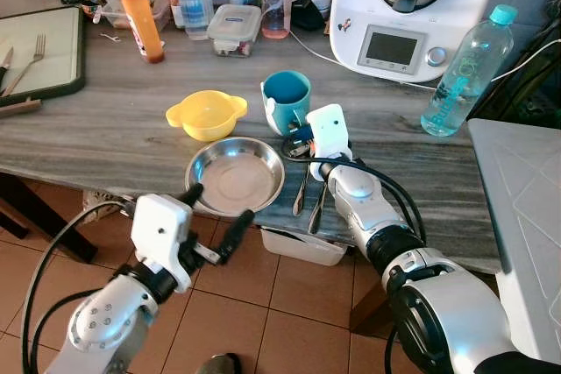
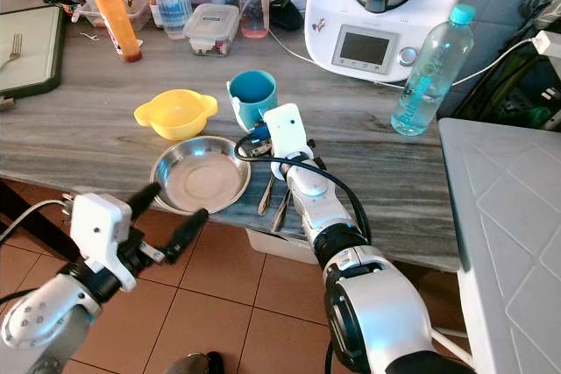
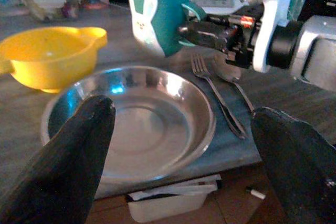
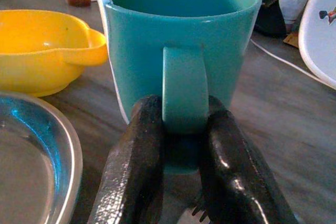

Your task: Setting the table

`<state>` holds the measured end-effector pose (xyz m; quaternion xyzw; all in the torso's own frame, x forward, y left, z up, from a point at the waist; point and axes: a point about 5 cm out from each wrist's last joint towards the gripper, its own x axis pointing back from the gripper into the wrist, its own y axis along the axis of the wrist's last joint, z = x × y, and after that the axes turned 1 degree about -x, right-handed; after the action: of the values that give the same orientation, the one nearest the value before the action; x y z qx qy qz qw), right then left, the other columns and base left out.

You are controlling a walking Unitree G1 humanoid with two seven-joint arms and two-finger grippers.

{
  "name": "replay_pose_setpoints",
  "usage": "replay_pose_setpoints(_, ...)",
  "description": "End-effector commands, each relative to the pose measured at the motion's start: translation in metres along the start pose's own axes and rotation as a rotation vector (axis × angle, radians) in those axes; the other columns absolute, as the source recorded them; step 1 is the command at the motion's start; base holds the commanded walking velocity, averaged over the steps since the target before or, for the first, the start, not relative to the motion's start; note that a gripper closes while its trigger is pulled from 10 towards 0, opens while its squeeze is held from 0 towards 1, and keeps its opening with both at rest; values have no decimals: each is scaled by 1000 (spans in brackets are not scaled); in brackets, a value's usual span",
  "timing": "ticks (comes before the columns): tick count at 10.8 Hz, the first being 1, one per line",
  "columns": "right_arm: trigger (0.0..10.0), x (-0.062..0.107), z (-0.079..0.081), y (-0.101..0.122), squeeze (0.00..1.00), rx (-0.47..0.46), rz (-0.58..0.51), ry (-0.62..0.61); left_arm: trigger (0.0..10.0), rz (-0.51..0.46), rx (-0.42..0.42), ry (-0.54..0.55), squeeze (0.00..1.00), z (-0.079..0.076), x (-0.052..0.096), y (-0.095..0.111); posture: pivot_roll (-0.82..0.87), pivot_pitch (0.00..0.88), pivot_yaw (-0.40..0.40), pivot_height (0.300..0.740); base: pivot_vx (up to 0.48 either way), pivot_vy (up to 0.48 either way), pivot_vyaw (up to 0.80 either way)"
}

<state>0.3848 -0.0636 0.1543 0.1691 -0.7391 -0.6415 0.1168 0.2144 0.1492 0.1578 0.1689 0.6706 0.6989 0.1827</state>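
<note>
A teal mug stands upright on the grey wooden counter, behind a steel plate and beside a yellow bowl. My right gripper is shut on the mug's handle, one black finger on each side of it. Just right of the plate, a fork and a spoon lie under my right wrist. In front of the counter edge, below the plate, my left gripper hangs open and holds nothing.
A water bottle and a white kitchen machine stand at the back right. An orange sauce bottle and containers line the back. A black tray holds a fork at the left. A white surface adjoins on the right.
</note>
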Motion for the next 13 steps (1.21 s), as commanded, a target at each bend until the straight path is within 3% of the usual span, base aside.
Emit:
replay_pose_setpoints(1,10000,-4,-3,11,0,3,-43,-9,10000,4,-11,13,0,3,0,0,228,108,-3,740,0,0,0)
replay_pose_setpoints(4,10000,-1,-16,23,0,-52,-138,-50,10000,-28,-41,173,0,21,-5,3,207,80,-3,740,0,0,0)
replay_pose_setpoints(7,10000,7,-17,20,0,-68,-180,-53,10000,-66,-59,217,0,27,-8,10,213,69,-9,740,0,0,0)
replay_pose_setpoints(10,10000,19,-25,32,0,-79,-268,-91,10000,-82,-75,253,0,32,-11,11,195,59,-4,740,0,0,0)
replay_pose_setpoints(13,10000,29,-27,28,0,-81,-256,-109,10000,-88,-78,259,0,31,-14,10,185,54,-1,740,0,0,0)
